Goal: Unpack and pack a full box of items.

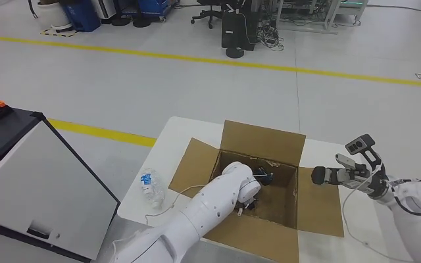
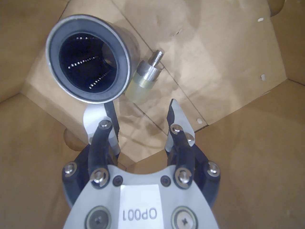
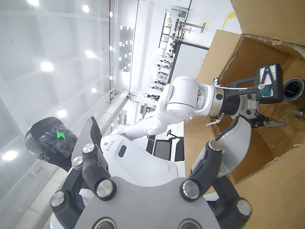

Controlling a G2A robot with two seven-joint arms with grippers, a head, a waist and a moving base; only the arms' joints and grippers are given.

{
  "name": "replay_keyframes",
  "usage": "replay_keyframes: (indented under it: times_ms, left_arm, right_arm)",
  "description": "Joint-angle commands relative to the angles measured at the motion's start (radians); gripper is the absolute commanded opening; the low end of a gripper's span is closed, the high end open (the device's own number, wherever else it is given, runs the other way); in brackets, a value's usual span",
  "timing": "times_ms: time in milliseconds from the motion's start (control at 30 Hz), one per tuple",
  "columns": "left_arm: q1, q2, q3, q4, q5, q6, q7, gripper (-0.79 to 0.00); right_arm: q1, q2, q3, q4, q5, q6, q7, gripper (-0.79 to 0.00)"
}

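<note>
Left pincer [image 2: 141, 110] hangs open and empty inside the box [image 1: 263, 141], with the metal cylinder [image 2: 88, 58] and the threaded fitting [image 2: 146, 77] just ahead of it. Right pincer [image 3: 165, 119] gapes empty outside.

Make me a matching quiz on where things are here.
Things: 1 metal cylinder; 2 plastic bottle; 3 left end effector; 4 right end effector.
Places: A open, outside the cardboard box; B on the table, outside the box; C open, inside the box; D lying inside the box beside a small threaded stud.
Pairs: 1-D, 2-B, 3-C, 4-A.
</note>
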Motion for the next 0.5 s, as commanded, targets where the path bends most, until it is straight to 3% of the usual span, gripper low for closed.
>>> replay_keyframes:
  times_ms: [0, 467]
  left_arm:
    - [-0.012, -0.009, 0.009, 0.027, -0.008, -0.004, 0.012, -0.409]
    - [-0.089, -0.073, 0.062, 0.195, -0.058, -0.062, 0.089, -0.403]
  right_arm:
    - [0.0, 0.0, 0.0, 0.0, 0.0, 0.0, 0.0, 0.0]
    - [0.0, 0.0, 0.0, 0.0, 0.0, 0.0, 0.0, 0.0]
